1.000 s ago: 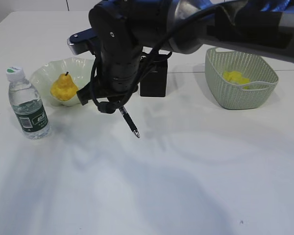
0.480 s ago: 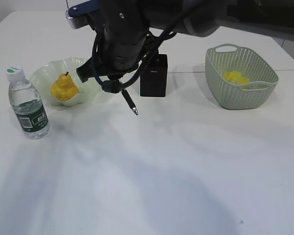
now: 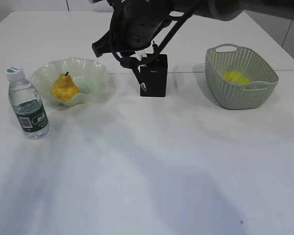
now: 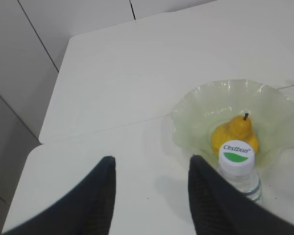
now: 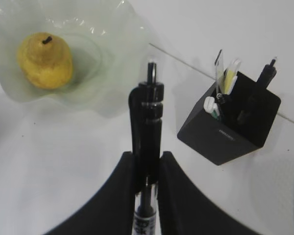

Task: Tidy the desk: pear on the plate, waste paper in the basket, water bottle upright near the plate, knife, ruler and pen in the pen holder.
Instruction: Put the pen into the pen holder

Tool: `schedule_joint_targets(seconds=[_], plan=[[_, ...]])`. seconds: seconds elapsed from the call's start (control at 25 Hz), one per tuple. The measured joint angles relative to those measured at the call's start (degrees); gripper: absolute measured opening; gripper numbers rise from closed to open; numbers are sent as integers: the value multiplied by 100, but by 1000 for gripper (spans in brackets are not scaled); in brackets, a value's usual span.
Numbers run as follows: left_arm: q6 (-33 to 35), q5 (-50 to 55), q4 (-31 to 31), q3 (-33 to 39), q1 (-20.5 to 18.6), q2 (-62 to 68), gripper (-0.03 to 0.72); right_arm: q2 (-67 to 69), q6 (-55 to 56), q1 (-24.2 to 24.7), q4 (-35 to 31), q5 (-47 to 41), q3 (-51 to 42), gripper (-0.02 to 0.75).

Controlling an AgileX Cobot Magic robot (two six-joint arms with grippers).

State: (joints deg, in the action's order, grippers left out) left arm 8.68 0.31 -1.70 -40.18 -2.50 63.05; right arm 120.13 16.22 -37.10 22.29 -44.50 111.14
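On your plain white tabletop [image 3: 152,161], the right gripper [image 5: 146,169] has its jaws narrowed onto a slim black pen [image 5: 146,127], pinching the barrel so the pen hangs tip-down. In the exterior view that pen [image 3: 138,78] hangs in front of the upper left side of the small matte black square pen holder [image 3: 154,76], its tip overlapping the holder's front face; you cannot tell from that view whether it touches. The right wrist view shows the pen holder [image 5: 230,128] already carrying several items, among them something yellow and something clear, too small to name.

Your left gripper [image 4: 149,196] hangs with its jaws standing apart and nothing between them, high up and well back from the small clear plastic water bottle with the dark green label [image 3: 28,105]. That bottle stands upright, close to the pale green wavy-rimmed glass plate [image 3: 90,73].

The lumpy yellow pear with the short dark stem [image 3: 63,87] sits inside the plate. Over on the right, the oval grey-green woven-pattern basket [image 3: 240,95] holds crumpled yellow waste paper [image 3: 236,77].
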Motion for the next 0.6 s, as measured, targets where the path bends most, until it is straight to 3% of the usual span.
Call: schedule_joint_targets(seconds=[0.6], plan=[[0, -31, -233, 0, 0, 0, 341, -128, -72, 470, 154, 1127, 0, 80]])
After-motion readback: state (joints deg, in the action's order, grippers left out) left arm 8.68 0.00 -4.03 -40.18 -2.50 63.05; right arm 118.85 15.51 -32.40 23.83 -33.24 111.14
